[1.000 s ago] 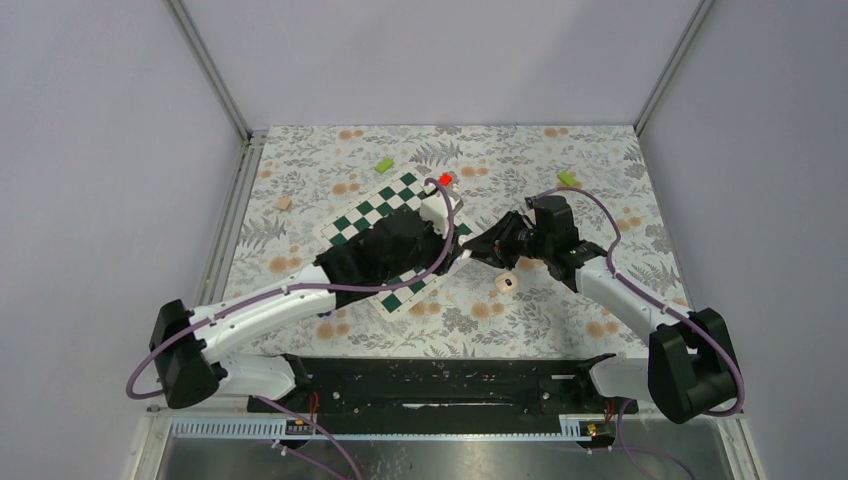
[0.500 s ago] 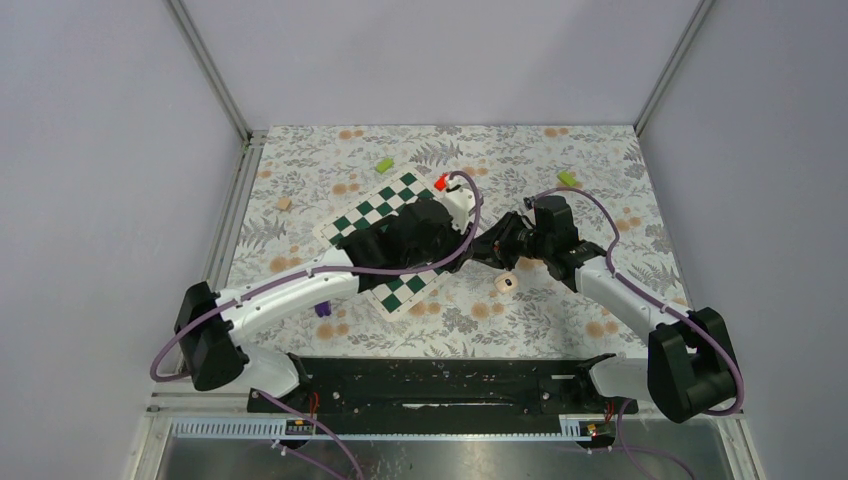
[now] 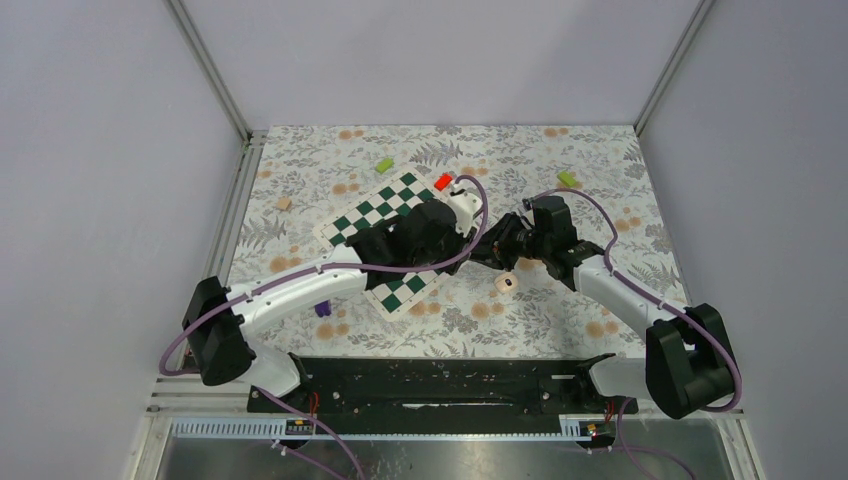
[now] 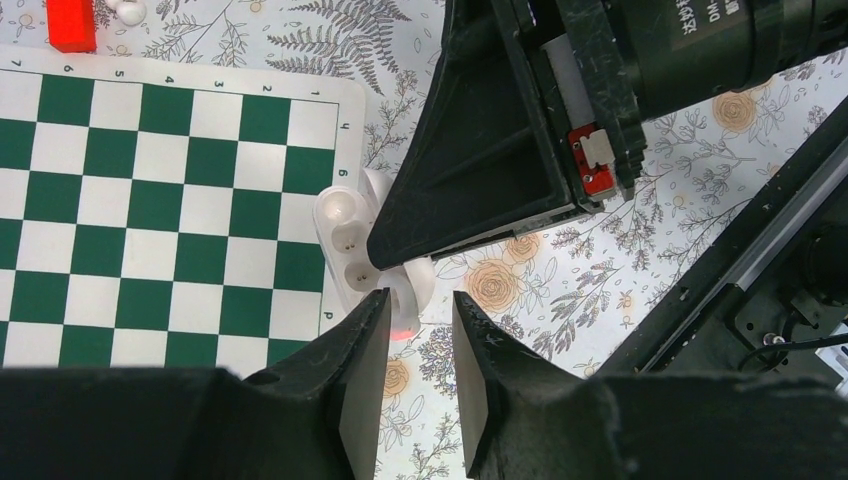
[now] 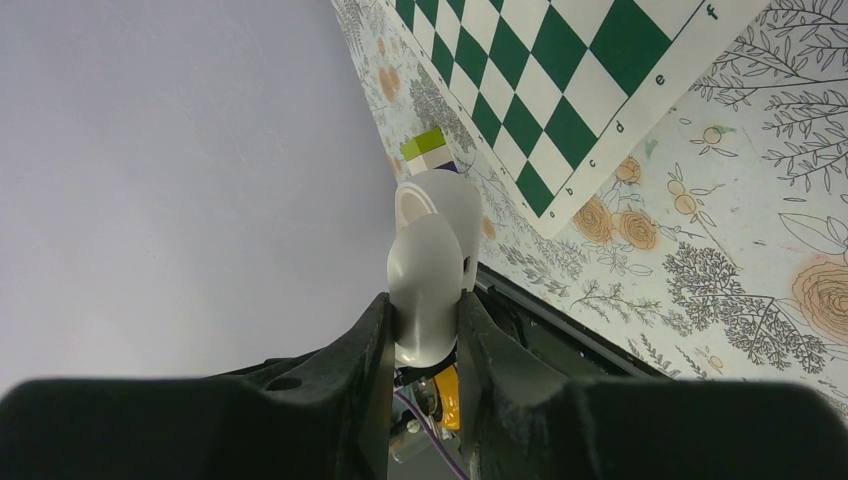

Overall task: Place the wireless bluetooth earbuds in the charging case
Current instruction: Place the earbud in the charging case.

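Charging case point(image 4: 345, 235) held open while the left arm point(image 3: 300, 285) closes in.
Right jaws pinch the case, raised off the bench near the chessboard's point(image 4: 150, 200) edge, both sockets bare. Over the last second the left arm turned its hand a little. The left jaws, narrowly parted, now sit just beside the case; they are empty. Insertion has not begun.
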